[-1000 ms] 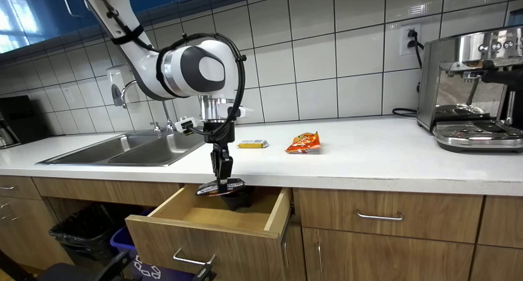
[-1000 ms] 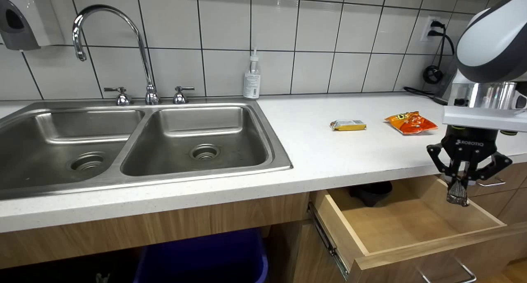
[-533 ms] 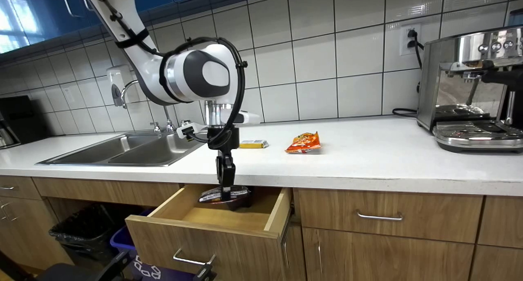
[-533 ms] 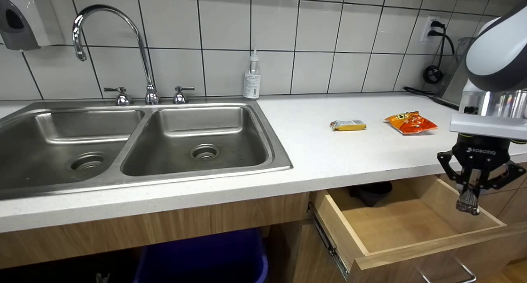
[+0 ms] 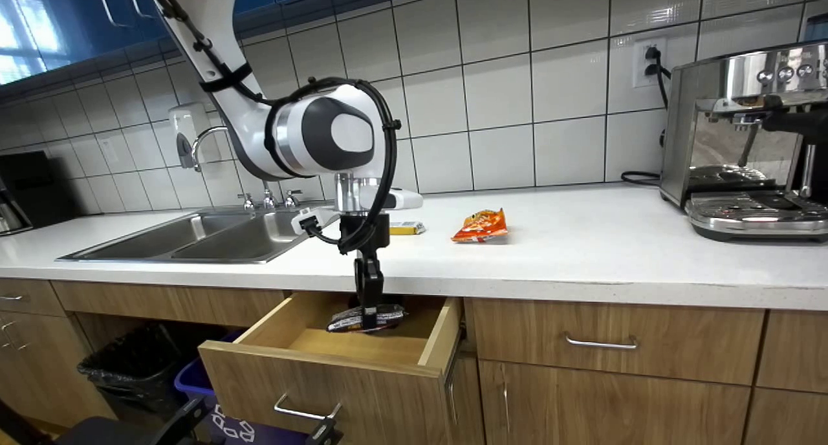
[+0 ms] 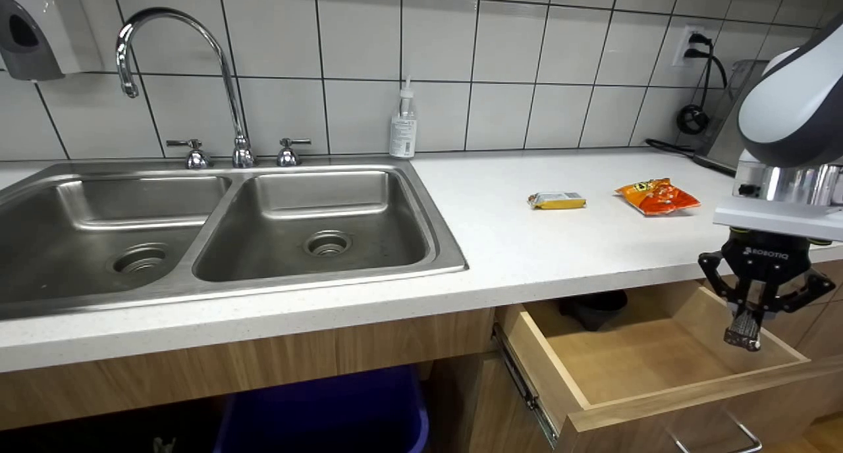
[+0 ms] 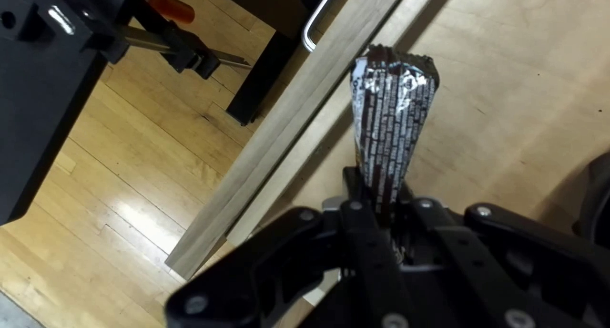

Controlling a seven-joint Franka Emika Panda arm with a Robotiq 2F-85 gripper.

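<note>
The tool (image 7: 380, 187) has sunk, pinching a packet (image 7: 393, 108) over the drawer (image 5: 369, 388): likely lowering, next calling for steady descent.

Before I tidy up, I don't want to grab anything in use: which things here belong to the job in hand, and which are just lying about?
In the job, it seems:
dark packet, held by the hand
open drawer beneath it

Just lying about, apparently:
orange bag
yellow packet
bottle
black cup in the drawer, untouched
</note>
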